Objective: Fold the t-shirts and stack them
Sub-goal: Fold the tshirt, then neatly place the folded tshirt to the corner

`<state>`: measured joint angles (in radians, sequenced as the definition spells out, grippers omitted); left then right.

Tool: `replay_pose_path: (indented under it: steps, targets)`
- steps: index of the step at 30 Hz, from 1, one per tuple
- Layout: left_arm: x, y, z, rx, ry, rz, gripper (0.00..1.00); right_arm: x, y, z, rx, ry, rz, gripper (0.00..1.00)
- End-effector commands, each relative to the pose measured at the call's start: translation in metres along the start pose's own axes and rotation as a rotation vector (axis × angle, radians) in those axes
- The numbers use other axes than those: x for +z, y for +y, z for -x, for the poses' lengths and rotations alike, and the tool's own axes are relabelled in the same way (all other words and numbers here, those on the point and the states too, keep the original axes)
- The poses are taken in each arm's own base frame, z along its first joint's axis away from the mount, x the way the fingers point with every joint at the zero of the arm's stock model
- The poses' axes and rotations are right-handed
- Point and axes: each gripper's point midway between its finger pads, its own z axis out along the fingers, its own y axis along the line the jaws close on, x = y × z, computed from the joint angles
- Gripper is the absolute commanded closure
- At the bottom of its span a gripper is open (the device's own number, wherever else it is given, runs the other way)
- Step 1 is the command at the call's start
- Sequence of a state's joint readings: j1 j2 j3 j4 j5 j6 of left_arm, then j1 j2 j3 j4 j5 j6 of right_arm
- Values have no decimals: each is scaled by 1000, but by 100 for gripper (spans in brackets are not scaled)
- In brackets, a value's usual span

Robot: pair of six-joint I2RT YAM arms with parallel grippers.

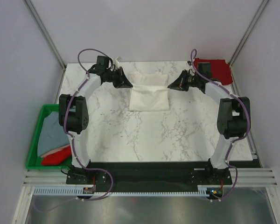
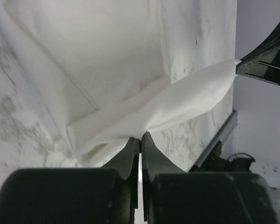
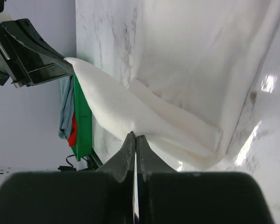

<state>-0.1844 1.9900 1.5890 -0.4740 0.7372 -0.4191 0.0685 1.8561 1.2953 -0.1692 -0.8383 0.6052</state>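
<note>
Nearer and left of the white t-shirt (image 1: 149,98), a green crate (image 1: 35,135) holds a grey-blue shirt (image 1: 53,130) and a bright red shirt (image 1: 56,156). The left gripper (image 2: 140,137) and right gripper (image 3: 135,136) each pinch a near corner of the white t-shirt, fingers pressed tight on the cloth, with a dark red shirt (image 1: 219,70) beyond it, to the right

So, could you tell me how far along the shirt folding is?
Early: no stack yet. The white t-shirt lies partly folded on the table, the left hand and right hand each pinching an end of its near edge. Still to do: the grey-blue shirt and bright red shirt in the green crate, and the dark red shirt at the table's far right corner.
</note>
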Motion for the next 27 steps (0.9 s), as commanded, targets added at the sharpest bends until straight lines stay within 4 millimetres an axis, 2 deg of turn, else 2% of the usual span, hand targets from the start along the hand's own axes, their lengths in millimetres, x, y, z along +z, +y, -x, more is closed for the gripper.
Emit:
replay_pose_path:
  steps: [1,2,3,4,5,6,7,8,9,10,11,12,13,15,16,17,18,19,20,21,22,24,25,27]
  targets:
    - [5,-9,78,219,-136,3,98,13,28,80,-184,-135,78,100]
    - [13,-5,88,229,-143,2,98,18,28,90,-198,-146,82,100]
    - [30,13,93,225,-134,19,98,33,11,96,-189,-141,73,100]
    - [30,4,117,280,-183,11,98,36,18,117,-227,-178,81,100]
    - [35,8,127,290,-205,23,98,42,14,126,-235,-187,78,100]
    - [40,12,135,302,-220,29,98,60,-10,129,-221,-175,58,100]
    - [53,22,143,319,-235,35,98,61,-2,151,-263,-220,63,95]
    - [57,27,154,332,-268,49,97,69,-8,159,-264,-229,60,91]
    - [63,34,158,332,-280,59,93,88,-34,158,-245,-214,38,87]
    - [72,44,163,331,-293,71,71,90,-26,174,-288,-249,47,71]
    - [74,52,173,337,-336,107,58,95,-35,183,-296,-275,23,64]
    - [74,57,177,328,-354,128,50,104,-50,185,-295,-278,6,59]
    - [73,61,181,324,-370,152,43,101,-47,193,-322,-302,9,56]
    - [58,56,192,353,-416,212,39,87,-35,206,-373,-347,0,52]
    - [50,56,193,357,-423,237,37,77,-43,207,-382,-355,-29,44]
    - [32,38,200,389,-455,241,37,69,-42,209,-381,-365,-44,37]
    - [23,31,201,410,-461,251,37,52,-28,212,-393,-382,-40,34]
    - [22,32,195,411,-448,254,37,47,-40,205,-379,-362,-59,28]
    - [13,14,193,440,-443,216,37,45,-42,196,-365,-333,-67,25]
    - [12,15,186,448,-413,209,37,44,-41,190,-359,-308,-65,24]
    - [14,15,177,445,-383,195,37,33,-56,190,-332,-302,-80,23]
    - [15,-4,156,474,-310,80,38,37,-61,172,-302,-237,-43,21]
    - [20,-2,140,456,-258,50,39,42,-67,160,-274,-203,-29,20]
    - [25,-11,118,441,-182,-56,42,52,-71,145,-228,-156,23,20]
